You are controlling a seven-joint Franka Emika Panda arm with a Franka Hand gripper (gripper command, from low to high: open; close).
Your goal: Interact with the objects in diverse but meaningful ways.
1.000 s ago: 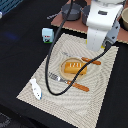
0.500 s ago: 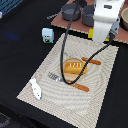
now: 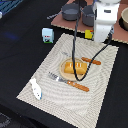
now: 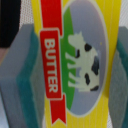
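A white Franka arm is reaching down at the upper right of the exterior view, over the far edge of a pale woven placemat (image 3: 100, 75) lying on a dark table. Its gripper (image 3: 100, 37) is holding a small yellow butter packet (image 3: 89, 34), which is showing at the arm's left side in that view. The wrist view is filled by the same packet (image 4: 75, 60): a yellow face with a red ribbon reading BUTTER and a black-and-white cow. Grey finger pads (image 4: 22, 70) with teal edging are flanking it closely on both sides, so the jaws appear to be narrowed around the packet.

At the middle of the placemat a tan plate (image 3: 63, 74) is holding an orange bread loaf (image 3: 73, 68). A fork with an orange handle (image 3: 75, 83) is lying just in front of the plate. A white oblong piece (image 3: 36, 88) is resting at the mat's lower left edge, and a blue-and-white carton (image 3: 47, 35) is standing on the table at upper left. Grey pots (image 3: 75, 11) are sitting on a brown board behind the arm.

The step in hand looks like placing the butter. The next move probably calls for a gentle lowering and a release, keeping clear of the pots.
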